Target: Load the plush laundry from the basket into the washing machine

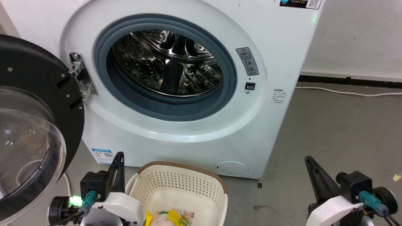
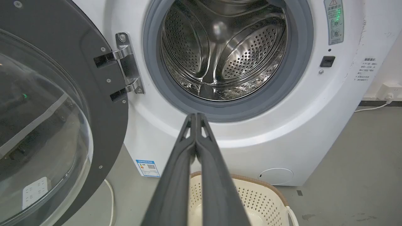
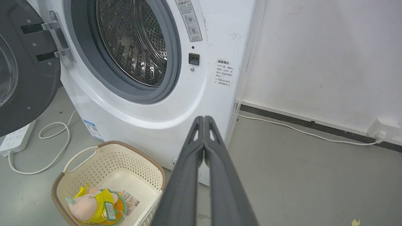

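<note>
Left gripper (image 2: 195, 116) and right gripper (image 3: 204, 118), tapered dark fingers (image 2: 176, 188) pinched together empty, flank perforated cream basket (image 1: 176, 179) holding plush laundry (image 3: 91, 204).

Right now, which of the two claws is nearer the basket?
The left gripper: it stands right beside the rim of the basket, while the right gripper is far off over the floor.

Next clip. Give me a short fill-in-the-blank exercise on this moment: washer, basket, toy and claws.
1. The washing machine has its glass door swung ___.
2. The plush toy lies in the cream basket, while the steel drum is ___.
3. The left claw and the right claw are both ___, holding nothing.

Missing words: open; empty; shut.
</note>
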Robot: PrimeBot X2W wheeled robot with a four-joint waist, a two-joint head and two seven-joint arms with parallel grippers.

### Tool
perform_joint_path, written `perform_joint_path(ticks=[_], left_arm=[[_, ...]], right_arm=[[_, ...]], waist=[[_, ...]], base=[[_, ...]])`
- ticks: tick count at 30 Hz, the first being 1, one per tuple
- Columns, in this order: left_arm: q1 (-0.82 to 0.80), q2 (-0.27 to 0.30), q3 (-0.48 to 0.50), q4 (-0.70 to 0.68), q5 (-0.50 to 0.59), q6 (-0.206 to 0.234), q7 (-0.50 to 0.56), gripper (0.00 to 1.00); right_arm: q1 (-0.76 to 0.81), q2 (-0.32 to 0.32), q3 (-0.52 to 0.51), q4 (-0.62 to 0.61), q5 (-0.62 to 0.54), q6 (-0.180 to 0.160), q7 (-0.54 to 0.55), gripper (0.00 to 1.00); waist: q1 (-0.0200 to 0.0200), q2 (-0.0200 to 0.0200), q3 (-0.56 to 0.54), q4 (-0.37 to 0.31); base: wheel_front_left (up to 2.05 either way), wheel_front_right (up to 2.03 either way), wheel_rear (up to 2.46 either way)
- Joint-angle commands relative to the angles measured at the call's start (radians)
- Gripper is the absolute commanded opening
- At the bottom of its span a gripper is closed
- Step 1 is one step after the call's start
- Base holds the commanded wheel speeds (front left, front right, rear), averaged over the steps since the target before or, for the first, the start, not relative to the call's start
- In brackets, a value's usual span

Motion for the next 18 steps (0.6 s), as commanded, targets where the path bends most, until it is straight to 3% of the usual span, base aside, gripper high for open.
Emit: perform_joint_path(ticks=[1,16,17,18], left_arm=[[0.015,0.0,0.0,-0.004,0.002,-0.004,0.0,0.0],[0.015,0.0,0.0,-0.004,0.002,-0.004,0.0,0.0],[0.0,0.0,0.0,0.0,0.0,0.0,0.0,1.0],[0.0,0.0,0.0,0.0,0.0,0.0,0.0,1.0]], right_arm=[[-0.012,0.0,0.0,0.002,-0.008,-0.001,0.0,0.0],[-0.012,0.0,0.0,0.002,-0.008,-0.001,0.0,0.0],[0.0,0.0,0.0,0.0,0.0,0.0,0.0,1.0],[0.0,0.0,0.0,0.0,0.001,0.0,0.0,1.0]], waist=[[-0.0001,0.0,0.0,0.0],[-0.0001,0.0,0.0,0.0],[-0.0001,0.0,0.0,0.0],[0.0,0.0,0.0,0.0]], base=[[0.0,0.0,0.0],[0.0,0.0,0.0],[0.0,0.0,0.0],[0.0,0.0,0.0]])
